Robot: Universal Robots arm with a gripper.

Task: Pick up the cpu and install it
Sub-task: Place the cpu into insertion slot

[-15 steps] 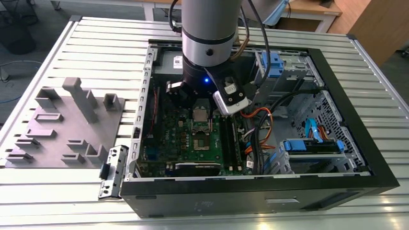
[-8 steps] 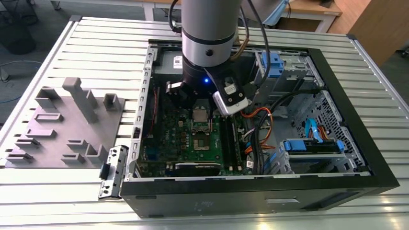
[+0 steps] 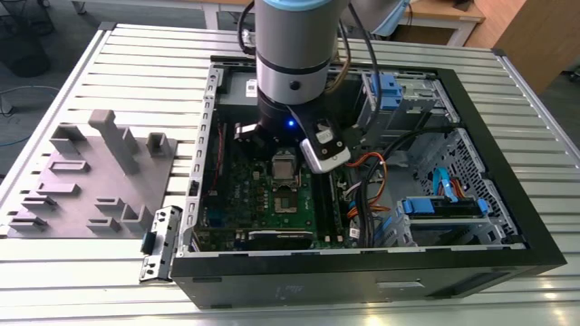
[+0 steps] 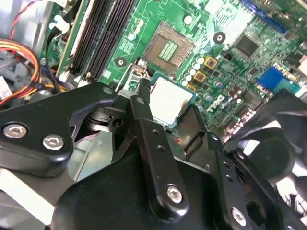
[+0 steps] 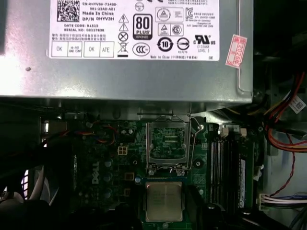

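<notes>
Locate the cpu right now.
In both wrist views the cpu sits clamped in the gripper, above the green motherboard, just beside the open cpu socket and not yet in it.

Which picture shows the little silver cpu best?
The first wrist view: the cpu faces the camera, its whole top showing beside the empty socket. In the second wrist view it is tilted, with the tool covering one edge. In the exterior view it is too small to tell.
</notes>
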